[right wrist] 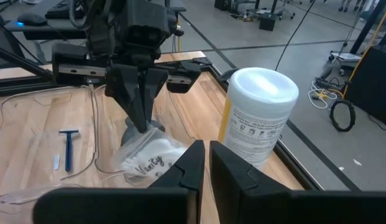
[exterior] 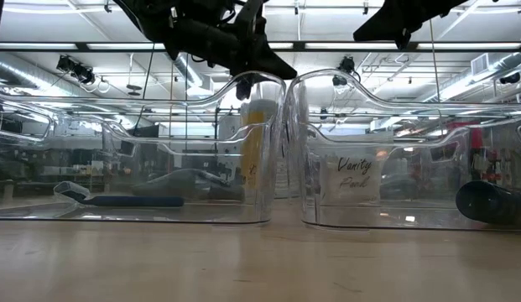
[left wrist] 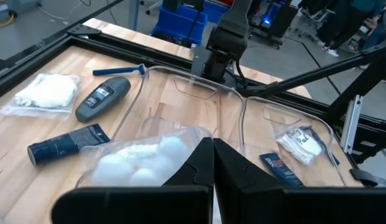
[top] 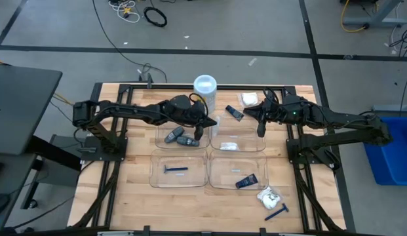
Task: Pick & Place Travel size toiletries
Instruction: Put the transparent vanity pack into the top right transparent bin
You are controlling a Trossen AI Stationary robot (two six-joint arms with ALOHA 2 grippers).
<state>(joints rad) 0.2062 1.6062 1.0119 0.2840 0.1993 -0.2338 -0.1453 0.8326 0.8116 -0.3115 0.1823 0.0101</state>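
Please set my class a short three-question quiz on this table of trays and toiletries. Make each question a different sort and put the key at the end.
1. True or false: the blue razor that lies inside a tray shares that tray with the grey sticks.
2. What stands between the two arms, just beyond the trays? A. a white-lidded canister B. a mug C. a bowl
3. How many clear trays are on the table?

Key: 1 false; 2 A; 3 four.

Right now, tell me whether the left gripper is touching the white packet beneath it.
Not touching. The low view shows the left gripper shut, its fingertips well above the white packet, which lies in a tray.
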